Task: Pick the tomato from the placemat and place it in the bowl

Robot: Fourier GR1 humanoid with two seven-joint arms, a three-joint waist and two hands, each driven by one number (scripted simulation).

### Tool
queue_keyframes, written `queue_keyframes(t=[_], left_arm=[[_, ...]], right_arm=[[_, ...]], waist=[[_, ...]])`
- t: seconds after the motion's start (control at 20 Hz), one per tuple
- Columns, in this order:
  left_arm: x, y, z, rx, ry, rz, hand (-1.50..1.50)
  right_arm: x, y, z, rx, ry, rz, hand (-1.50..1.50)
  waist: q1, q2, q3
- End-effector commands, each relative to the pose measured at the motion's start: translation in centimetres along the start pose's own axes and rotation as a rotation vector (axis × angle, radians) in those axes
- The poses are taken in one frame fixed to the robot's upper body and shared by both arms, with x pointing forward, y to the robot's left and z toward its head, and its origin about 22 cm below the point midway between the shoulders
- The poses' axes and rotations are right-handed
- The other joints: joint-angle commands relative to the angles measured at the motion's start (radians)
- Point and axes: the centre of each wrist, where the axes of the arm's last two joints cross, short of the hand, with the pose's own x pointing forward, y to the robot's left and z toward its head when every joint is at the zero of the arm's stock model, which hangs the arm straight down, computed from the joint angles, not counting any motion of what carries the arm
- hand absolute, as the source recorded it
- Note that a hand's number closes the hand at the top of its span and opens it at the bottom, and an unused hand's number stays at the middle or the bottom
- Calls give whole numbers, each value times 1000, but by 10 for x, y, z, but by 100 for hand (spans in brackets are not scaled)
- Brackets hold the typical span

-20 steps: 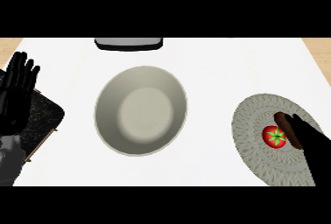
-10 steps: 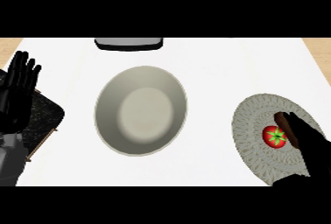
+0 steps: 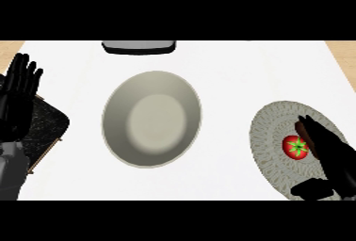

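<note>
The right hand [image 3: 332, 153] is reaching over the placemat [image 3: 272, 141], its fingers straight and laid just beside the tomato [image 3: 296, 147], not yet touching it, on the side away from the bowl; the thumb is lying nearer to the robot, not yet closing — so nothing is grasped. The tomato is sitting on the placemat, inward of the fingers; the bowl [image 3: 152, 119] is well apart, further inward, and is holding nothing. The left hand [image 3: 19, 89] is resting with fingers up at the view's left edge. I judge the task is only beginning; grasping, carrying and placing are all left.
</note>
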Motion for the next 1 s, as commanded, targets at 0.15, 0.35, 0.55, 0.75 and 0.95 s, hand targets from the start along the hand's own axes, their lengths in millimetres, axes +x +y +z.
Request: queue_keyframes(t=[0.15,0.35,0.55,0.75,0.95], left_arm=[[-1,-7,12,-3,6,5,0],[10,-8,-5,8,11,-9,0],[1,1,18,11,9,18,0],[-1,1,-12,13,12,6,0],[16,8,16,-6,-19,8,0]], right_arm=[[-2,29,-5,32,28,-7,-150],[-23,41,-29,41,26,22,-150],[6,57,-32,49,54,25,-150],[-3,27,-39,66,98,-13,-150],[-28,48,-45,57,120,9,-150]], waist=[[-1,-1,0],[0,0,0],[4,-1,0],[-3,0,0],[3,-1,0]])
